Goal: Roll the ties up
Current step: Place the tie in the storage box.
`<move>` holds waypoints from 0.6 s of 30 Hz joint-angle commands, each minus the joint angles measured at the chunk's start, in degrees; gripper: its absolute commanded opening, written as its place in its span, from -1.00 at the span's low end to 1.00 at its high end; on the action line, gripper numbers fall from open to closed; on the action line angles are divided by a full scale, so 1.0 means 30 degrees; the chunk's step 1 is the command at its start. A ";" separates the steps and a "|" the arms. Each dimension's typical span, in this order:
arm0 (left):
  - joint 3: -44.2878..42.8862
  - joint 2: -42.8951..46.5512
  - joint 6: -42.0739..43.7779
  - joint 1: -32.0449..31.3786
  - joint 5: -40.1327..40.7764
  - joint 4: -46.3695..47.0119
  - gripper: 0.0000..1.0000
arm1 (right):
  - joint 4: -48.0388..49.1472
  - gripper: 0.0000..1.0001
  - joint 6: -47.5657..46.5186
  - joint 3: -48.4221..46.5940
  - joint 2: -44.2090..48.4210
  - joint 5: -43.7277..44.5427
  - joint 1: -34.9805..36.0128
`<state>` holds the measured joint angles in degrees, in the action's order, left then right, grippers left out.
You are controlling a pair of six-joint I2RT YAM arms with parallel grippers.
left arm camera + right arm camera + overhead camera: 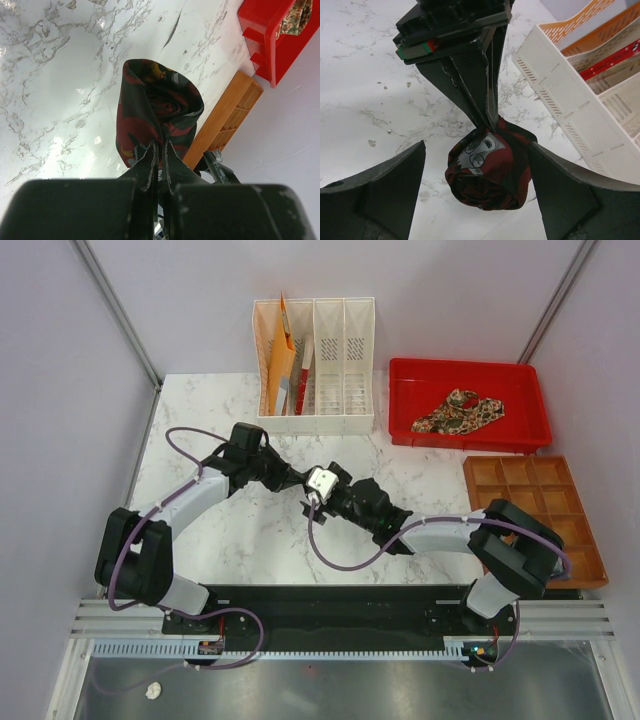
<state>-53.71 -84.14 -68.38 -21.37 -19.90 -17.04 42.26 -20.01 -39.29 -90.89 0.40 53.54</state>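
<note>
A dark maroon tie with a printed pattern is rolled into a loose bundle and hangs just above the marble table. My left gripper is shut on the top of the roll, pinching the fabric. In the right wrist view the roll sits between the wide-apart fingers of my right gripper. That gripper is open: its left finger stands clear and its right finger is close against the fabric. From above, both grippers meet mid-table and hide the roll. A paisley tie lies in the red tray.
A white file organizer with orange folders stands at the back, close to my right gripper. A wooden compartment tray lies on the right, below the red tray.
</note>
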 commanded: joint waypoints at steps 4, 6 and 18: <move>-0.0230 0.0625 -0.1171 -0.0056 0.0247 -0.0034 -0.96 | 0.3139 0.68 -0.3670 0.0264 -0.0932 0.1913 0.1606; -0.0230 0.0683 -0.1143 -0.0056 0.0218 -0.0063 -0.96 | 0.3140 0.62 -0.3963 0.0235 -0.1196 0.2412 0.1753; -0.0201 0.0596 -0.1084 -0.0056 0.0071 -0.0034 -0.96 | 0.3345 0.44 -0.4990 -0.0205 -0.2661 0.4699 0.1841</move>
<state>-53.71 -83.94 -69.36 -21.37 -19.59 -17.65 49.41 -33.82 -38.79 -97.86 11.73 58.98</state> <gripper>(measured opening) 0.030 0.733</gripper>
